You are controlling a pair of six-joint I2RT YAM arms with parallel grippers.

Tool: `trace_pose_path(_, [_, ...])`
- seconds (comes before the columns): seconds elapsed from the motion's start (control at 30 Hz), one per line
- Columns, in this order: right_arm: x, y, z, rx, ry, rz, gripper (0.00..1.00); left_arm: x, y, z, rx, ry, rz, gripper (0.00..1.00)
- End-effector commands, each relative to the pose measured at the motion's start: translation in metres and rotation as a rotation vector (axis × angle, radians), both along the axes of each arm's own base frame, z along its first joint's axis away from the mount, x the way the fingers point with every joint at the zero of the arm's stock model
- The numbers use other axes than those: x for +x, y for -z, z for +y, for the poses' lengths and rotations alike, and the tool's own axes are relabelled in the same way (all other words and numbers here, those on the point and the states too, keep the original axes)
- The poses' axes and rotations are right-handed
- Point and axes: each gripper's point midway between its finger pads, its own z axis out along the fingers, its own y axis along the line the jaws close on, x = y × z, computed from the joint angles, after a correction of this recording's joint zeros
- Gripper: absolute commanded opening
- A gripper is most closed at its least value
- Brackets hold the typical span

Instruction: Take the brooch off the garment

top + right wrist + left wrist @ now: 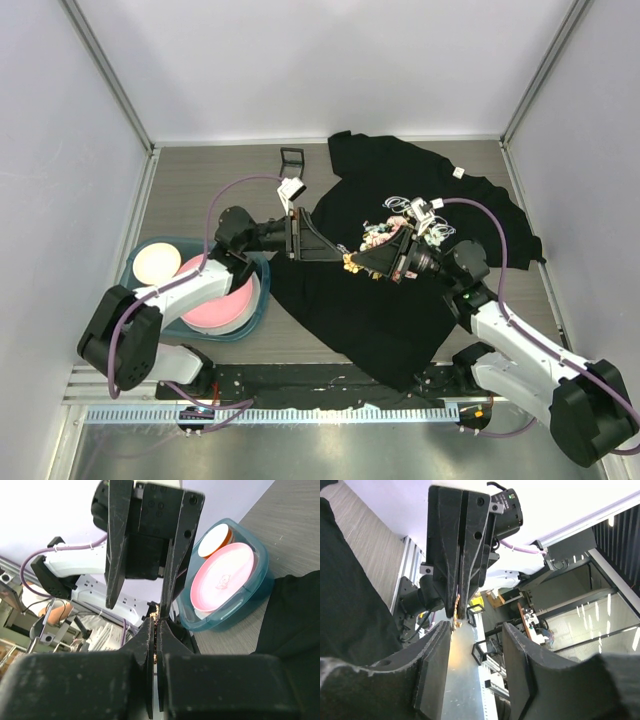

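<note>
Right gripper (365,264) is clamped on the brooch (456,607), a small gold-coloured piece pinched at the very tips of its two pressed-together fingers. Left gripper (477,630) sits tip to tip against it, fingers apart. One left finger (437,660) has its tip right under the brooch, touching or nearly so, can't tell which. The other left finger (520,670) stands off to the side.

From above, both arms reach in toward mid-desk and the brooch hangs between the two grippers, over the left part of the T-shirt (400,180). Wrist views show the brooch lifted off the cloth, with room background behind it.

T-shirt is black and short-sleeved, spread flat over the centre-right of the desk (200,180), collar toward the far edge. Its rose print (378,236) is partly hidden by the right gripper. A white tag (458,172) shows near the far shoulder.

Teal bin (262,300) sits on the near left of the desk by the left arm. It holds a pink plate (215,305) and a cream round dish (157,262) beside the plate. A small black frame-like item (292,158) lies at the far edge, just left of the shirt, too small to identify.
</note>
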Motion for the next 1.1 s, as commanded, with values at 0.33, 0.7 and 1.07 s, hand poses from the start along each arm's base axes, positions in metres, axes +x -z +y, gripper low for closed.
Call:
trace_pose_path(0.33, [0.012,-0.035,-0.01,0.148,0.11,-0.051,0.01,-0.007,-0.013,-0.014,-0.109,-0.011,-0.041,0.54])
trace_pose_path(0.7, [0.011,-0.033,-0.008,0.146,0.104,-0.043,0.01,-0.002,-0.014,-0.02,-0.13,-0.031,-0.045,0.38])
trace_pose_path(1.07, [0.006,-0.031,0.0,0.139,0.088,-0.038,0.01,0.003,-0.015,-0.021,-0.141,-0.057,-0.051,0.0])
